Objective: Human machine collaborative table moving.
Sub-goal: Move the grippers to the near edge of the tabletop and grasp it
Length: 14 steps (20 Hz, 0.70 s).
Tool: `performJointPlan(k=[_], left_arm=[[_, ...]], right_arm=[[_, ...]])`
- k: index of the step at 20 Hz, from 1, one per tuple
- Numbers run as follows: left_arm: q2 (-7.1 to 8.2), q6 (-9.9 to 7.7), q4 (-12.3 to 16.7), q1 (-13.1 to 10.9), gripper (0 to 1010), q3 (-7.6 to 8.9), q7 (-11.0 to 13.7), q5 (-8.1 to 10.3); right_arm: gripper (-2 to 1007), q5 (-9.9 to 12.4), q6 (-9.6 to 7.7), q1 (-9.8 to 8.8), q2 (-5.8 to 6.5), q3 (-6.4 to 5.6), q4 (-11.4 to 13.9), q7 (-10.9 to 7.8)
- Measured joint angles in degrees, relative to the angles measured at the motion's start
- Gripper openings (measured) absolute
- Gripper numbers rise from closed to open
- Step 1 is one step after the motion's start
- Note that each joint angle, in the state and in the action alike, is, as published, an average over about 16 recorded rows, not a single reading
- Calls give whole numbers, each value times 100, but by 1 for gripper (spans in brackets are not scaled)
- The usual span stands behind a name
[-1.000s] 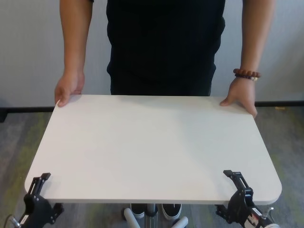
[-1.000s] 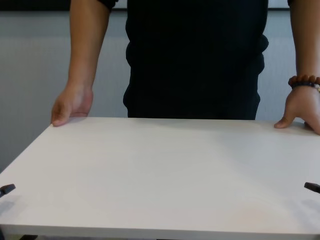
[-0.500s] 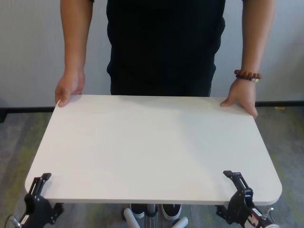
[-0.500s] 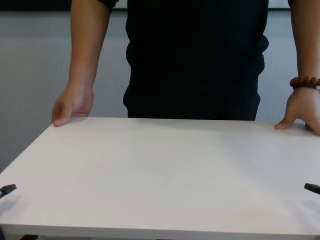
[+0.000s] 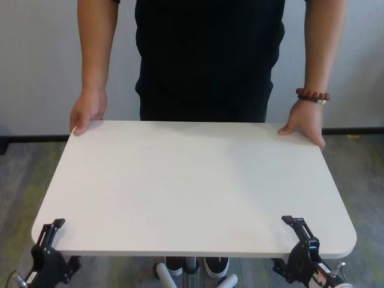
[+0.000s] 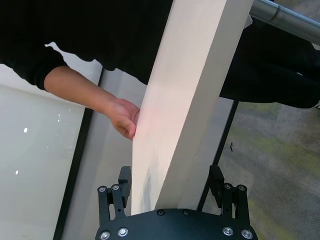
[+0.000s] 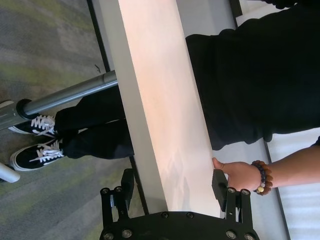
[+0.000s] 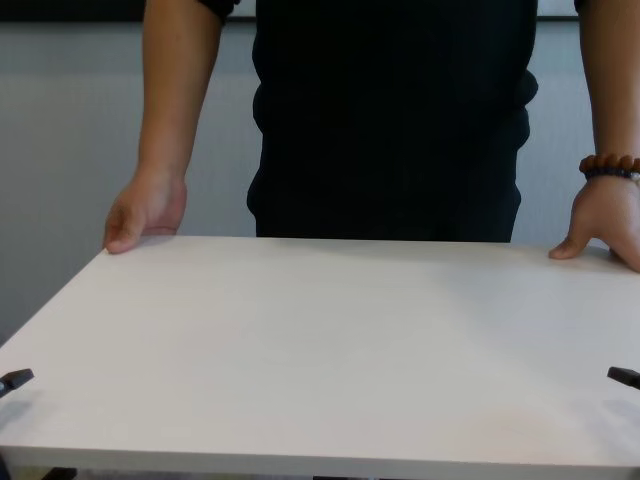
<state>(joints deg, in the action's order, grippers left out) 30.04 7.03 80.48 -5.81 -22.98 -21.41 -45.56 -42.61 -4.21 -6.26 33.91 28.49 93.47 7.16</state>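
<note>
The white table (image 5: 192, 186) stands between me and the human (image 5: 207, 60) in a black top. The human's hands rest on the two far corners, one bare (image 5: 88, 111), one with a brown bead bracelet (image 5: 312, 95). My left gripper (image 5: 55, 228) stands open around the near left edge, and my right gripper (image 5: 295, 224) stands open around the near right edge. In the left wrist view (image 6: 170, 180) and the right wrist view (image 7: 172, 182) the jaws stand on either side of the tabletop edge. The chest view shows only the upper fingertips (image 8: 15, 380).
The silver pedestal pole (image 5: 191, 267) runs down under the tabletop, with the table's foot bars (image 7: 70, 95) on grey-green carpet. The human's black-and-white shoes (image 7: 32, 150) stand beside them. A grey wall with a dark baseboard (image 5: 30, 138) lies behind the human.
The table and the human's hands have hardly moved. Both grippers stay open around the near edge.
</note>
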Motion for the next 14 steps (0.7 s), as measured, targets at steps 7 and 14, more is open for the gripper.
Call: performJointPlan(k=[7,14], left_arm=[[3,-4,-3,2,1000,-5,-3,-9],[5,-7,-5,5,1000,-8,-4,-14]], right_arm=[[832,-4,-3,2,3,4,0,-1],[610,-5,-5,3,5,7,0,-1]])
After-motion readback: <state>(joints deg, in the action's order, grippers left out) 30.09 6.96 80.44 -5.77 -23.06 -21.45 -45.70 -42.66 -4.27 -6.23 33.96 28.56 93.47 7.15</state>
